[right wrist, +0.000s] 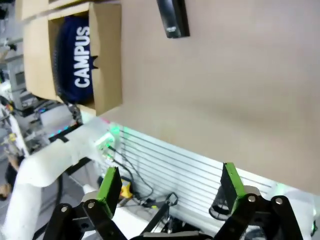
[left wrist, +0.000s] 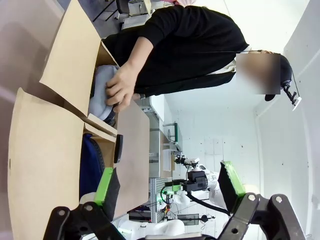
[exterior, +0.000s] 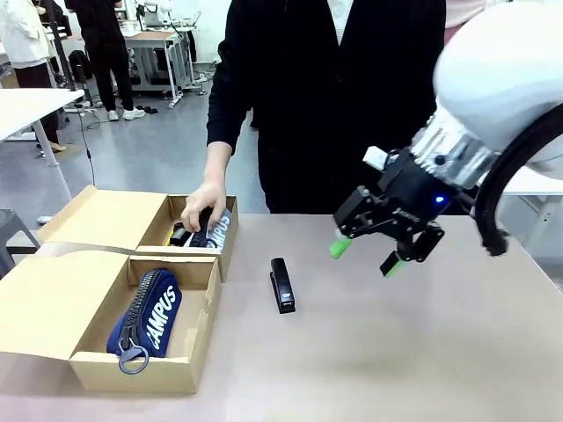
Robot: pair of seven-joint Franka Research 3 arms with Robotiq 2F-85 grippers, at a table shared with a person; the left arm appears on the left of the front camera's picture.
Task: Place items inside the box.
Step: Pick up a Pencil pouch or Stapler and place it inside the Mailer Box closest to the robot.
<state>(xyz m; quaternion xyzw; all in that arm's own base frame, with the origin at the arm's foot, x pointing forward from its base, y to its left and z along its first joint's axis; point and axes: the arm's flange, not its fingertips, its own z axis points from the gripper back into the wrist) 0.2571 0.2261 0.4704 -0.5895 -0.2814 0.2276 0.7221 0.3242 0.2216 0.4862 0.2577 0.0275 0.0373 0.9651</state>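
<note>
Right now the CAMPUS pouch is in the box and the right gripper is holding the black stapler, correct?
Not quite. The front view shows the black stapler lying on the table, apart from the right gripper, whose jaws stand open and empty. The CAMPUS pouch is indeed in the box.

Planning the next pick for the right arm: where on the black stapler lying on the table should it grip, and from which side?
Grip the black stapler across its narrow width near mid-length, coming straight down. It lies flat, long axis pointing toward the person, with bare table along both long sides. The open right gripper hangs beside it and may need a wrist turn.
</note>
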